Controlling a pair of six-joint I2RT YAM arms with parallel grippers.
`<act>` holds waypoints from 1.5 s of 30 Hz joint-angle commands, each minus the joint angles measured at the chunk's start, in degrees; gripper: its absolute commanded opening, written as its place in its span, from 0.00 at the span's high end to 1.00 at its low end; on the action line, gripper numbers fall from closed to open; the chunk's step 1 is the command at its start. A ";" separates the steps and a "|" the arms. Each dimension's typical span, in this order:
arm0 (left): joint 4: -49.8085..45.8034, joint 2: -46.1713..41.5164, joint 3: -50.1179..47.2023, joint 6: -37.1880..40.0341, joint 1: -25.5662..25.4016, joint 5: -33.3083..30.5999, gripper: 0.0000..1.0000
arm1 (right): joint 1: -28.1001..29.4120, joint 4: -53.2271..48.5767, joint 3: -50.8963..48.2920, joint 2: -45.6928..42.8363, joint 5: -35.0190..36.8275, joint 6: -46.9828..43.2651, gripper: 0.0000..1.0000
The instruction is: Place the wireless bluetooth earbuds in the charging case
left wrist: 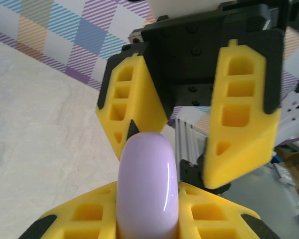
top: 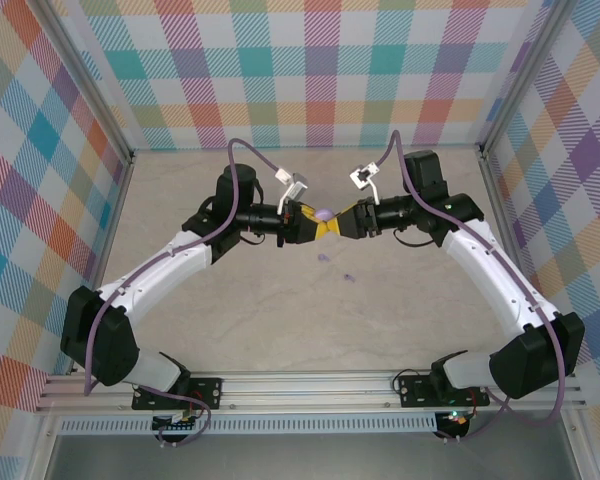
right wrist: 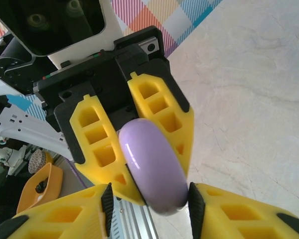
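Earbuds (top: 325, 258): two lilac bits lying on the table (top: 280, 320), below the meeting jaws and well apart from them.

Charging case (left wrist: 147, 184): lilac, glossy, closed. It is clamped edge-on between the jaws of the left gripper (top: 308, 224). Its free end reaches in between the jaws of the right gripper (top: 345, 224), which stand wider than the case, with a gap on one side.

Handling note, by judgement: the lid must open before any bud goes in. Hold the left grip firm and close the right fingers squarely on the free half only. The glossy shell may slip or twist.
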 commanded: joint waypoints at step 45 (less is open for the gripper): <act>-6.63 -4.83 -1.79 22.61 -3.12 0.13 0.85 | 2.33 -5.03 3.40 -0.85 12.47 -1.28 0.42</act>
